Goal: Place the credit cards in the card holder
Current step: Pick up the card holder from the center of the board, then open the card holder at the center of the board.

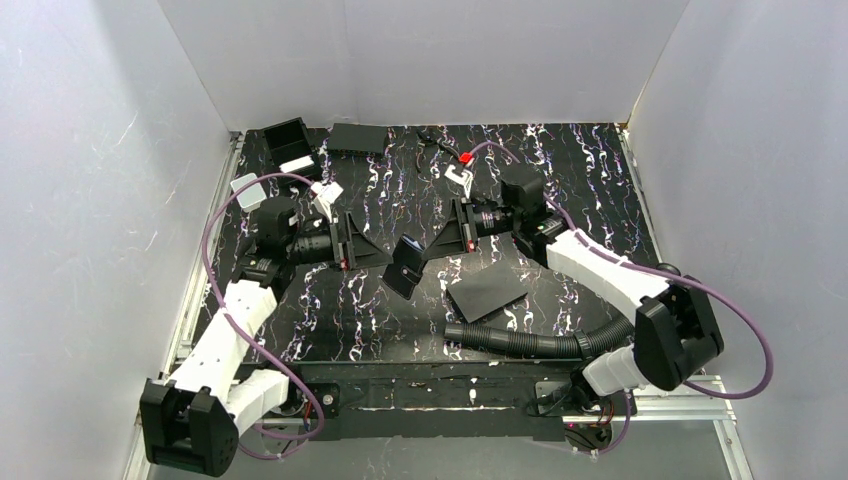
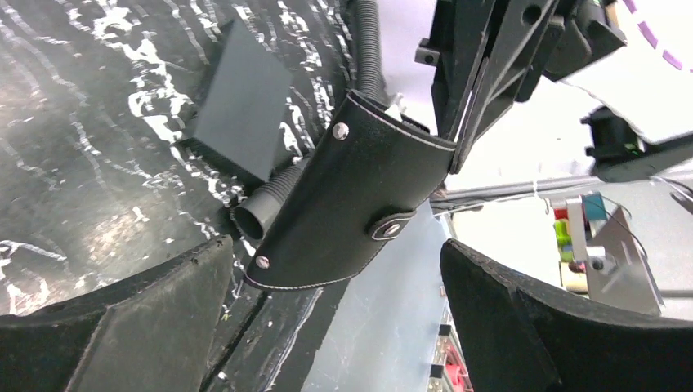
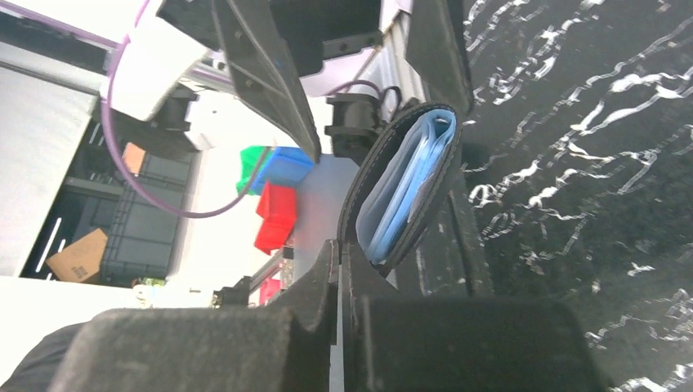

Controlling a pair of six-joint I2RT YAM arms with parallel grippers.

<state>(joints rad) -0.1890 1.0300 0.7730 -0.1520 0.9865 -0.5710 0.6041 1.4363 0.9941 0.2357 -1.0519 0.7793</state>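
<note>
The black leather card holder (image 1: 405, 265) hangs in the air between my two grippers, tilted. In the right wrist view the card holder (image 3: 357, 192) gapes open, and pale-blue credit cards (image 3: 413, 175) sit inside its pocket. My right gripper (image 3: 339, 253) is shut on the holder's edge, as also shows where the right gripper (image 2: 458, 147) pinches the card holder (image 2: 351, 204) in the left wrist view. Just left of the holder, my left gripper (image 2: 335, 253) stands wide open and does not touch it; nothing lies between its fingers (image 2: 163, 302).
A matte black flat sheet (image 1: 487, 290) lies on the marbled table right of the holder. A black corrugated hose (image 1: 520, 342) runs along the near edge. A black bin (image 1: 290, 143) and a flat black box (image 1: 357, 138) sit at the back.
</note>
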